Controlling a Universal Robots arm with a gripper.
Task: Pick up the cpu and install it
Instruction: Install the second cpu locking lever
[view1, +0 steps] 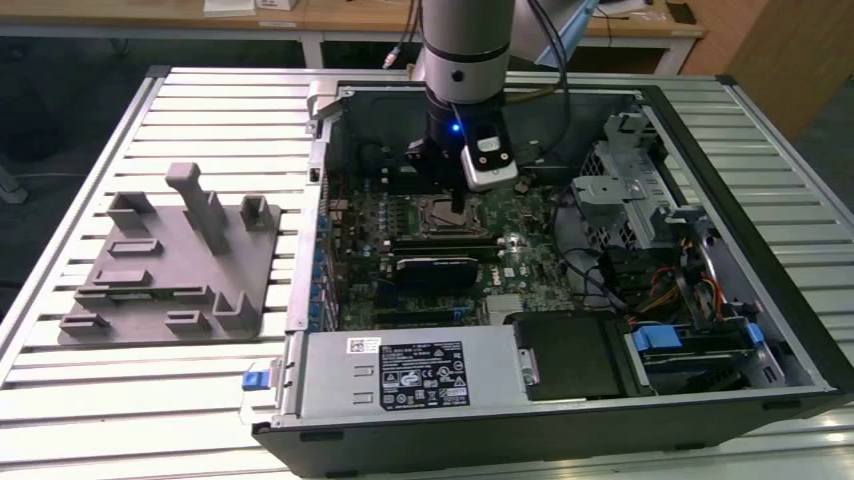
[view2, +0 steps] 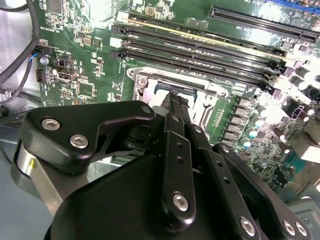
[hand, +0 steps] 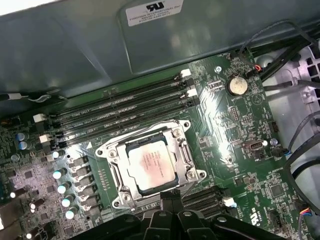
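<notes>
The cpu, a small square chip with a silvery top, lies flat inside the metal socket frame on the green motherboard. My gripper hangs just above the board at one edge of the socket, its two fingertips pressed together with nothing between them. In the second wrist view the gripper points down at the socket, and its black fingers hide most of the chip. The exterior view has the gripper reaching into the open computer case, right over the socket.
A grey plastic tray with upright posts sits on the slatted table at the exterior view's left. Inside the case are a black block with a glossy top, memory slots, a power supply, a drive cage and loose cables.
</notes>
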